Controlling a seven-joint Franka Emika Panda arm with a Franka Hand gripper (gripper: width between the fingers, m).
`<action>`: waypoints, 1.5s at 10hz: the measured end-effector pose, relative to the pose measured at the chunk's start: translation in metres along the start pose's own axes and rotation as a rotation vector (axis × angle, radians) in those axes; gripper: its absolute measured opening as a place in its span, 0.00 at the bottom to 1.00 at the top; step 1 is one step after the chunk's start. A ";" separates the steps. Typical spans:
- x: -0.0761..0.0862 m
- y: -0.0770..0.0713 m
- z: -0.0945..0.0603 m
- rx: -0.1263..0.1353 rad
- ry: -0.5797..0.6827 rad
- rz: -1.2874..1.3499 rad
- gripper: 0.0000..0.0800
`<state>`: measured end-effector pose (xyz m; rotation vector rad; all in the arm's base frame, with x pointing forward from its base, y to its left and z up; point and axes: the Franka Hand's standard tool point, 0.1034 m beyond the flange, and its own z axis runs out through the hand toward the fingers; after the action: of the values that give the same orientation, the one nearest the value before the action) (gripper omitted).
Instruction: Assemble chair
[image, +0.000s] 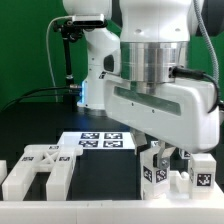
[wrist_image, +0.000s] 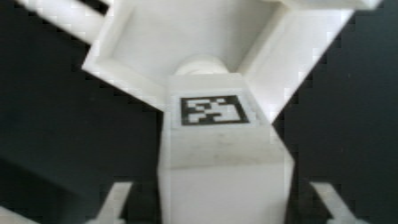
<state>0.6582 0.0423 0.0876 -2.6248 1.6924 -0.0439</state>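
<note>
The two-finger gripper (wrist_image: 217, 206) stood astride a white blocky plastic bar (wrist_image: 217, 165) that bore a black-and-white square tag (wrist_image: 215, 110). In the wrist view one of its pale fingers (wrist_image: 118, 205) showed on each side of the bar. A thin dark strip seemed to lie between each finger and the bar, but the pads appeared to be gripping it. Beyond the tag the white widened into a broader shape, which looked to be the seat piece behind it. In the exterior view the gripper (image: 165, 150) hung low, at the exterior view's right, among a cluster of upright white tagged blocks (image: 200, 172) standing close together on the black table (image: 105, 185). The flat marker board (image: 100, 140) lay further back, and a white blocky plastic frame piece (image: 35, 170) rested well apart at the exterior view's left. With some of the chair's legs already standing in the white seat piece, the assembly looked to be under way, and the step in hand appeared to be turning one bar to screw it in. The next move would call for a clean release of the bar and then a straight lift of the empty gripper, so that the neighbouring blocks were not knocked over.
</note>
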 end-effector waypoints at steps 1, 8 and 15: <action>-0.001 0.002 0.000 0.016 0.007 0.137 0.36; -0.007 0.005 0.000 0.019 0.010 0.164 0.67; -0.009 0.007 0.006 0.063 0.031 -0.557 0.81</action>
<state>0.6483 0.0478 0.0815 -2.9606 0.8964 -0.1419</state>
